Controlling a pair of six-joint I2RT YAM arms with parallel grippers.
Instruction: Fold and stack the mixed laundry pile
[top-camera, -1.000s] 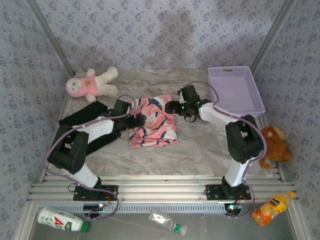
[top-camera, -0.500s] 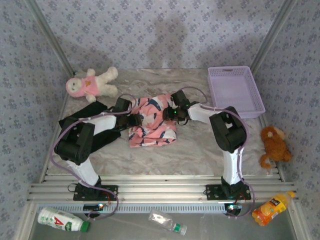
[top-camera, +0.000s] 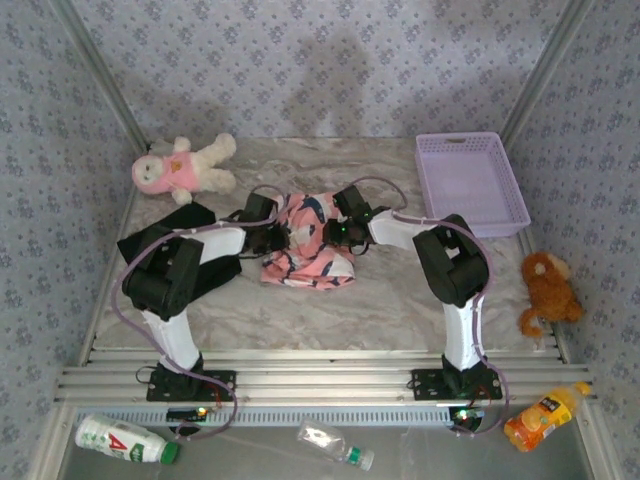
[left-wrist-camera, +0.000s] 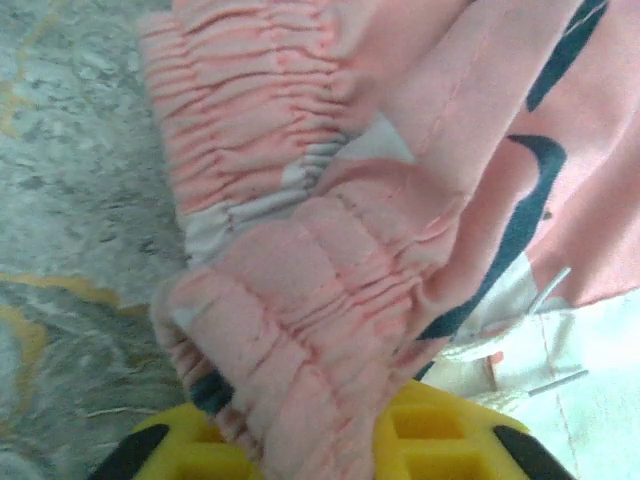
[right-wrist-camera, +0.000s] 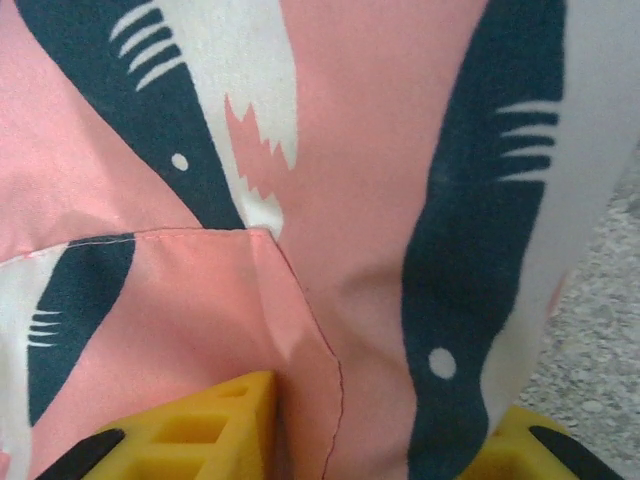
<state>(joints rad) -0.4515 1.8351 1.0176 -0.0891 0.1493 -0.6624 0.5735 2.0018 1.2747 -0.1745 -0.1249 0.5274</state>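
While the plain black cloth T-shirt (top-camera: 165, 228) lies at nine o'clock, the crumpled pink shark-printed cloth garment (top-camera: 308, 255) sits mid-table; left gripper (left-wrist-camera: 310, 440) clenched on its gathered waistband — right gripper (right-wrist-camera: 375, 430), at three o'clock, straddles the fabric; whether it grips, I cannot tell.

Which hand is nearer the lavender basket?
Right. The right hand is at the pink garment edge nearest the basket; the left hand is at the opposite edge.

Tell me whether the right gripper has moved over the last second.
Yes. The right gripper has shifted left, away from the lavender basket, and now sits on the right side of the pink garment.
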